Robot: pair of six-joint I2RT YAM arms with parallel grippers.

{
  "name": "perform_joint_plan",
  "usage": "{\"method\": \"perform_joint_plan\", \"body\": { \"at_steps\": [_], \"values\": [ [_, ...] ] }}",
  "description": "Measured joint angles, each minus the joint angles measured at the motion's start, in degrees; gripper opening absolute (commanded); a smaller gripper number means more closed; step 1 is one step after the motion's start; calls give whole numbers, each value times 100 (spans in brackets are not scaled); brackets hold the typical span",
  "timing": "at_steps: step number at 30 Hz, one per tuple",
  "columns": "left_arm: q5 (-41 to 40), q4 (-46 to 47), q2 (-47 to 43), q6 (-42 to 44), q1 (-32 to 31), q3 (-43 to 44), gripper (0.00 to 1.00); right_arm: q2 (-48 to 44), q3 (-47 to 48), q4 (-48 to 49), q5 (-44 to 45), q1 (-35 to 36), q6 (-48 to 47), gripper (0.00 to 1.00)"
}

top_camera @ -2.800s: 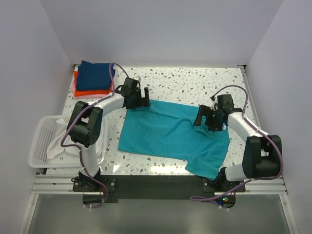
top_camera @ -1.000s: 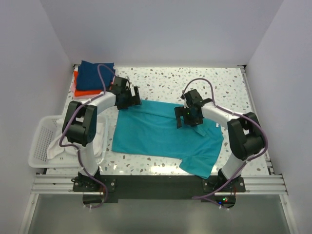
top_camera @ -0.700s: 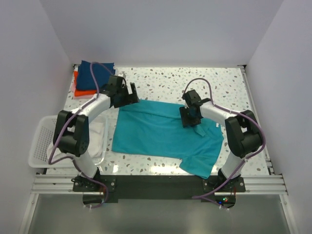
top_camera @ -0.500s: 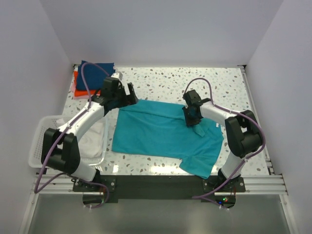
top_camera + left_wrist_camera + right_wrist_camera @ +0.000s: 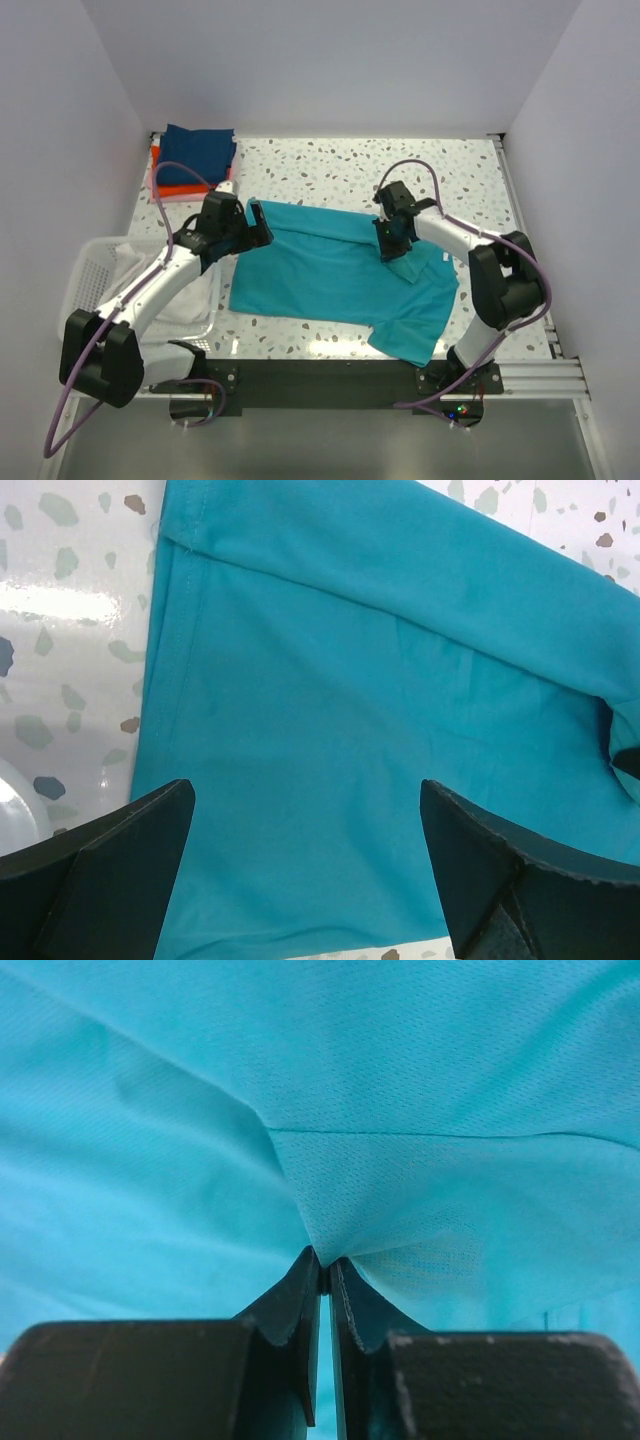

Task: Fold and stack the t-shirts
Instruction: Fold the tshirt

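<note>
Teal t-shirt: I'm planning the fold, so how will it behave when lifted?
Probably floppy: the teal t-shirt puckers into a pinched peak where the right gripper grips it. Likely light, since its thin mesh weave shows. It may slide on the glossy table.

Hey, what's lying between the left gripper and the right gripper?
Between the left gripper and right gripper, only flat cloth of the teal t-shirt, in the top view.

You'll see a white slatted basket (image 5: 82, 298) at the near left corner of the speckled terrazzo worktop (image 5: 340, 170), with some white cloth (image 5: 190, 290) bundled loosely inside it.
</note>
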Motion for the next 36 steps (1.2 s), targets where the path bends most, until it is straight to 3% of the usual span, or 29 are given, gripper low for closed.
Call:
{"method": "perform_joint_plan", "body": {
  "at_steps": [5,7,8,14,22,30,36],
  "values": [
    [-168,-122,-63,-122,-7,-31,100,-116,96,-323,-468,2,-2,14],
    [-223,-160,-63,-153,-7,-31,100,-114,140,-448,-636,2,7,26],
    [-240,-175,-66,-155,-7,-31,100,-114,153,-483,-695,2,-2,97],
    [-308,-260,-74,-192,-7,-31,100,-227,302,-772,-667,9,-4,99],
    [-166,-175,173,-184,-7,238,100,-1034,372,-879,-350,-9,136,99],
    [247,291,1600,-127,-13,1311,100,-911,409,-509,-302,-741,352,99],
    [356,535,2833,-42,-13,2079,100,-55,748,-212,-240,-1064,337,99]
  ]
}}
